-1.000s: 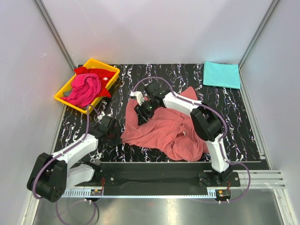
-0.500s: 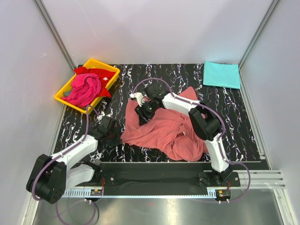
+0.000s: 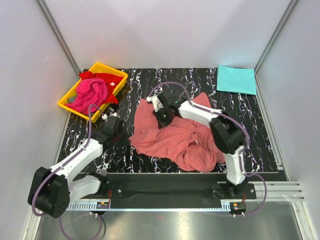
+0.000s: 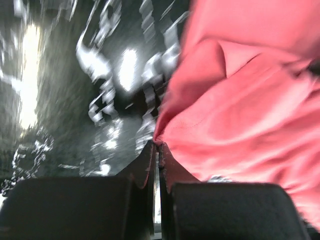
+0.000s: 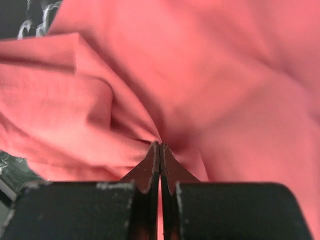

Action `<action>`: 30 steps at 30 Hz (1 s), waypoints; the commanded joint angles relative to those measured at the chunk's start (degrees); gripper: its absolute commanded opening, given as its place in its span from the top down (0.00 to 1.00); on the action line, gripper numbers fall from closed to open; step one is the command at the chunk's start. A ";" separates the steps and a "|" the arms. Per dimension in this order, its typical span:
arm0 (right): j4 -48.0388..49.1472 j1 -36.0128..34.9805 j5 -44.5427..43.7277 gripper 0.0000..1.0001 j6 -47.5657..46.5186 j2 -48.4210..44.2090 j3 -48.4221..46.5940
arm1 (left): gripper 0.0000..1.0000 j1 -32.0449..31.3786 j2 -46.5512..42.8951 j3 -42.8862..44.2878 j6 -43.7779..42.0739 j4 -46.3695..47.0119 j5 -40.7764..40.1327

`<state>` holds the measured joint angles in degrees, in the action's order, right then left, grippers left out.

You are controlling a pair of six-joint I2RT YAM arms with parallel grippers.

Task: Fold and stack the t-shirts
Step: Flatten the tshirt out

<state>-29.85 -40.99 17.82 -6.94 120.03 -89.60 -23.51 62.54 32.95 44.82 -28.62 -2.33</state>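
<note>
While lying crumpled on counter [image 3: 245, 135], salmon-pink t-shirt [image 3: 175, 142] pinched at two points. Left end effector [image 4: 159, 146]: clamped on left hem. Right end effector [image 5: 160, 146]: clamped on far-side fold. Probable purpose: pulling cloth flat for folding.

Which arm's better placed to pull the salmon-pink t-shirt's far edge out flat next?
Right, likely. The right gripper is shut on the crumpled salmon-pink cloth t-shirt near its far-left edge; the left gripper pinches the shirt's near-left corner instead.
</note>
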 commanded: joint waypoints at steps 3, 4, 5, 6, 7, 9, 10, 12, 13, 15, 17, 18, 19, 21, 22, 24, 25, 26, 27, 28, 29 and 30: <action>5.22 3.11 -13.89 1.00 23.07 -19.55 12.15 | 1.00 0.30 -0.42 4.33 -0.08 0.84 -2.33; 6.98 3.02 -12.30 1.00 24.50 -20.61 14.69 | 1.00 0.22 2.55 3.97 0.01 1.63 -1.29; 9.26 3.02 -8.63 1.00 26.17 -21.49 19.85 | 1.00 0.30 3.98 3.62 -0.17 2.51 -0.58; 13.02 3.02 -7.99 1.00 29.23 -22.81 21.91 | 1.00 0.13 5.12 2.48 0.09 4.61 0.38; 14.45 3.02 -7.89 1.00 30.48 -23.17 23.93 | 1.00 0.22 6.26 1.69 0.44 5.67 1.96; 16.13 3.11 -8.68 1.00 32.60 -23.52 27.37 | 1.00 0.22 6.54 0.02 1.06 7.53 1.98; 16.22 3.02 -9.03 1.00 33.13 -23.35 27.90 | 1.00 0.22 6.80 -0.16 0.97 7.53 1.54; 15.61 3.02 -8.69 0.95 33.39 -22.39 27.73 | 1.00 0.22 7.06 -0.34 0.19 6.74 0.40; 15.09 3.02 -7.81 0.92 32.79 -22.12 26.60 | 1.00 0.22 7.15 -0.34 -0.08 6.56 0.31; 13.15 3.02 -5.18 0.82 29.89 -21.68 25.01 | 1.00 0.22 6.98 -0.87 -0.52 7.00 1.44; 10.27 3.02 -1.33 0.64 24.55 -21.59 21.33 | 1.00 0.22 6.63 -1.39 -0.26 7.61 1.98; 9.46 3.02 -0.43 0.60 22.78 -21.07 20.01 | 1.00 0.22 6.54 -1.92 -0.17 7.88 1.98; 9.37 3.02 2.54 0.50 20.93 -20.63 17.90 | 1.00 0.22 6.45 -2.27 -0.17 8.05 1.98; 9.72 3.02 6.06 0.43 15.30 -18.36 16.22 | 1.00 0.22 6.45 -2.97 -0.34 8.41 1.98; 10.15 3.02 9.56 0.42 13.98 -17.29 14.82 | 1.00 0.22 6.54 -3.15 -0.43 8.58 1.98; 10.25 3.11 12.83 0.42 10.99 -13.08 12.88 | 1.00 0.22 6.63 -3.51 -0.52 9.11 1.98; 9.90 3.02 15.55 0.42 10.29 -11.50 10.35 | 1.00 0.22 6.63 -3.68 -0.52 9.20 1.98; 8.76 2.94 16.79 0.42 8.89 -8.44 9.11 | 1.00 0.22 6.63 -3.68 -0.61 9.55 3.37; 8.14 3.02 18.11 0.42 8.26 -7.19 7.96 | 1.00 0.22 6.54 -3.68 -0.70 9.55 3.47; 7.70 2.85 19.69 0.42 7.21 -6.04 6.13 | 1.00 0.22 6.45 -3.68 -0.70 9.64 3.56; 6.83 2.94 20.57 0.42 6.77 -3.86 5.24 | 1.00 0.22 6.36 -3.77 -1.04 9.64 3.56; 5.95 2.76 21.11 0.42 4.94 -2.97 4.36 | 1.00 0.22 6.19 -3.68 -1.14 9.72 3.47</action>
<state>-20.49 -37.87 32.05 4.16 113.73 -82.04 -23.51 69.80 29.52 44.80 -21.06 0.21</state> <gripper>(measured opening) 0.580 0.016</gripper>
